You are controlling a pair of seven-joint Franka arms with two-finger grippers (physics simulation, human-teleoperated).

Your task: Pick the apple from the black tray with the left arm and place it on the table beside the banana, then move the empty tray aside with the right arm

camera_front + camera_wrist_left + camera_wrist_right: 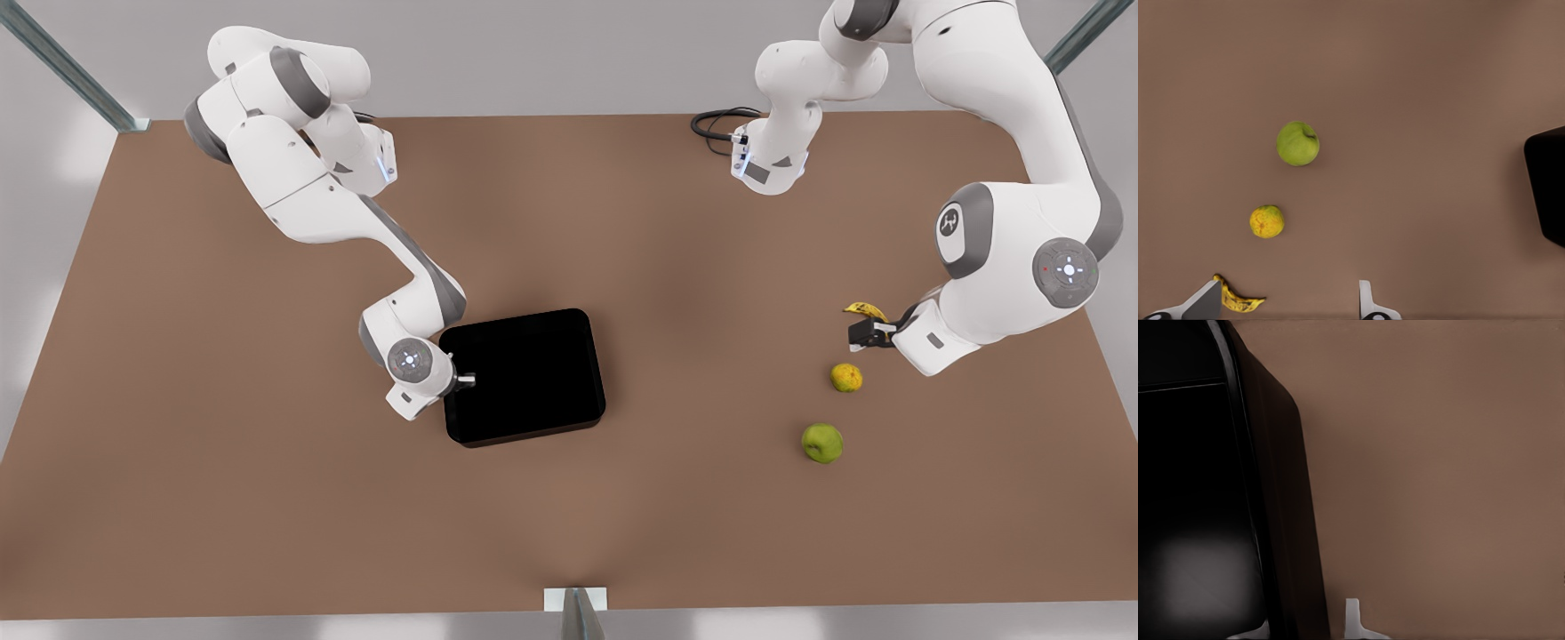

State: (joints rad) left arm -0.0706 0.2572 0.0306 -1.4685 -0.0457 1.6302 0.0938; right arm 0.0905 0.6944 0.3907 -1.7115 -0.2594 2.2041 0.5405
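Front view: green apple (pixel 822 443) on table (pixel 267 498) near orange (pixel 846 377) & banana (pixel 867 310); black tray (pixel 523 375) empty. Left wrist view: left gripper (pixel 1288 300) open above banana. Right wrist view: right gripper (pixel 1308 623) straddles tray wall, fingers apart.

Apple (pixel 822 443) on table (pixel 267 498), near banana (pixel 865 309); tray (pixel 523 375) well apart.

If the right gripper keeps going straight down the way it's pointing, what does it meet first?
The right gripper sits open over the black tray's edge, one finger outside the wall and the other inside. Going straight on, it likely straddles the tray's wall and then meets the table; depth is unclear.
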